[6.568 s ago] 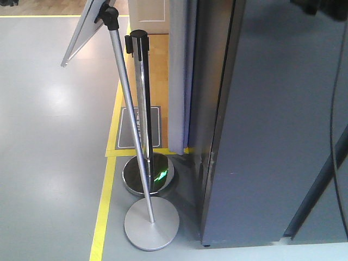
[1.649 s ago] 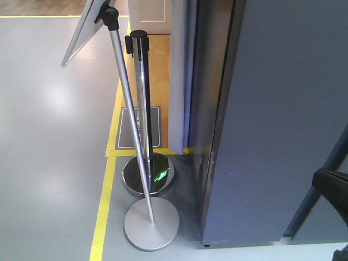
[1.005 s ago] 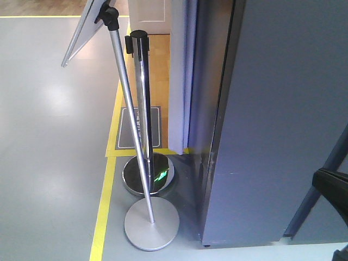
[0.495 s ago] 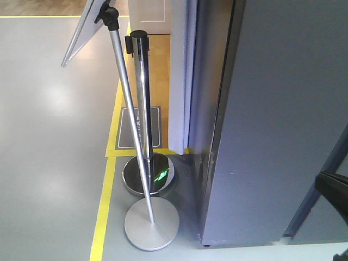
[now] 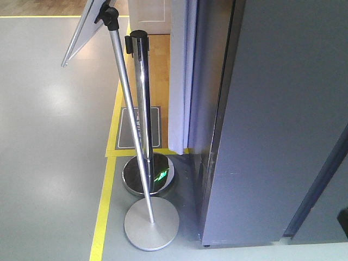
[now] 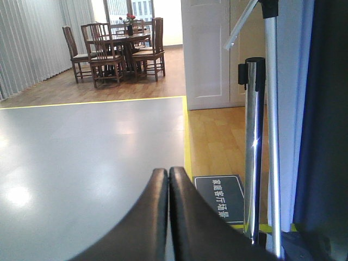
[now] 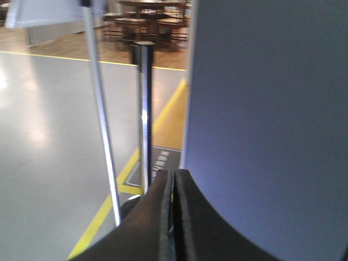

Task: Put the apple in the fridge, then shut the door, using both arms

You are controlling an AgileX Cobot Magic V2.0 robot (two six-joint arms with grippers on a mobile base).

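A dark floor plaque (image 6: 219,197) with white Chinese characters, too small to read surely, lies at the yellow floor line (image 5: 102,212). Broad grey floor stays open at the left edge; the sign stand (image 5: 150,223) and chrome post (image 5: 142,98) crowd the fridge (image 5: 209,81). The door's (image 5: 283,119) dark grey face fills the right. The black arm seen at the lower right corner earlier has mostly gone. Left claw (image 6: 168,175) and right claw (image 7: 173,176) are pressed together, empty. The apple is nowhere visible.

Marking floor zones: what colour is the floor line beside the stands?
Yellow floor line, clearest in the exterior front-facing view.
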